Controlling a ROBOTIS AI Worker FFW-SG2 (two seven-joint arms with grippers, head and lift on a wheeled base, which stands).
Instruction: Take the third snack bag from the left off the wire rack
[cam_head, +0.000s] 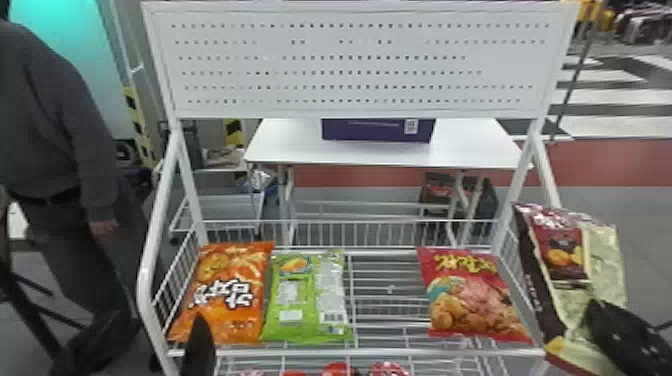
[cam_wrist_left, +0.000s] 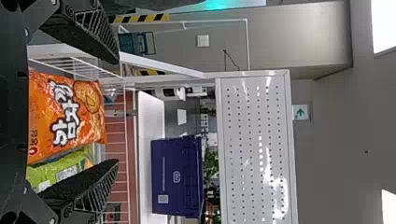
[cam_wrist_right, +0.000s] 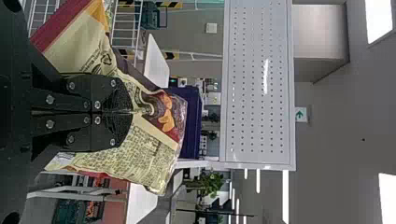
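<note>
Head view, white wire rack (cam_head: 385, 352): three bags, namely orange bag (cam_head: 222, 292), green bag (cam_head: 306, 297), red bag (cam_head: 470, 297).
Dark-red-and-cream snack bag (cam_head: 560, 250): one, off the rack, beside its right post.
Right gripper (cam_wrist_right: 128, 113): clamped on it.
Left gripper (cam_wrist_left: 100, 109): spread wide, empty.

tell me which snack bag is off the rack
The maroon and cream bag, in the right gripper beside the rack; the orange bag, green bag and red bag lie on it.

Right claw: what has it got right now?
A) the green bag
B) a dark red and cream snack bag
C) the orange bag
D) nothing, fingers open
B: the right claw is shut on the dark red and cream snack bag, at the right end of the wire rack; the orange bag and green bag lie on the rack.
</note>
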